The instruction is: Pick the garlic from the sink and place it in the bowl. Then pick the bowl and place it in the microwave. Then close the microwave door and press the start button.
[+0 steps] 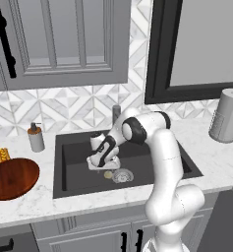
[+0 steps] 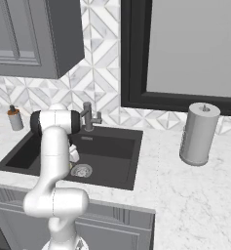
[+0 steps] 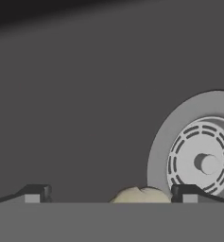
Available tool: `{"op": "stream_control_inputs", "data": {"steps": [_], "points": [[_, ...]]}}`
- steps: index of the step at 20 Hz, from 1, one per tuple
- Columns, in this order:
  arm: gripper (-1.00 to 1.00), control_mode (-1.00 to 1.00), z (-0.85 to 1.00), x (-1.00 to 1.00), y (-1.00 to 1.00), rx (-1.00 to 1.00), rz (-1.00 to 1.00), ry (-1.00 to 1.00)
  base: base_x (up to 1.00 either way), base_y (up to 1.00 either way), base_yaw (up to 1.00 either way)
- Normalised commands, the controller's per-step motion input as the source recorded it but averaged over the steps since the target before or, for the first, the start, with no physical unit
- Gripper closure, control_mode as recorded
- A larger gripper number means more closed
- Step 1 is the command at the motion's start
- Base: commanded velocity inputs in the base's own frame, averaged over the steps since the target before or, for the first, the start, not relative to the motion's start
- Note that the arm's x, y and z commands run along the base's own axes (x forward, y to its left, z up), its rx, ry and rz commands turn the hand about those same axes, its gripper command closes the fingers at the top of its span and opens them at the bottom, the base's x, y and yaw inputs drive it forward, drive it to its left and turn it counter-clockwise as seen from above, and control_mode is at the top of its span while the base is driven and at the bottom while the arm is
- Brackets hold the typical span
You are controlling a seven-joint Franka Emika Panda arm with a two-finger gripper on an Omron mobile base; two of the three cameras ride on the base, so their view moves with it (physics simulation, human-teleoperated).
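Hovering low in the sink, the gripper was seen spread wide, nothing held. The garlic lay between the fingertips, nearer the right one, with the drain at its 2 o'clock. It was judged light, firm, papery and prone to roll; a grip across its widest middle was advised.

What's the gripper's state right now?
Gripper: open, holding nothing; its fingertips straddle the garlic low in the sink, beside the drain.
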Motion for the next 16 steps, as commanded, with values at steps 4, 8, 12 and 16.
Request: {"op": "stream_control_inputs", "data": {"steps": [4, 8, 12, 16], "points": [[-1.00, -1.00, -0.12, -0.16, -0.11, 0.05, 0.00, -0.02, 0.00, 0.00, 0.00], [-1.00, -1.00, 0.00, -0.13, 0.00, 0.01, 0.00, -0.01, 0.00, 0.00, 0.00], [-1.00, -1.00, 0.01, -0.04, 0.00, 0.00, 0.00, -0.01, 0.00, 0.00, 0.00], [-1.00, -1.00, 0.00, -0.11, 0.00, 0.00, 0.00, 0.00, 0.00, 0.00, 0.00]]}}
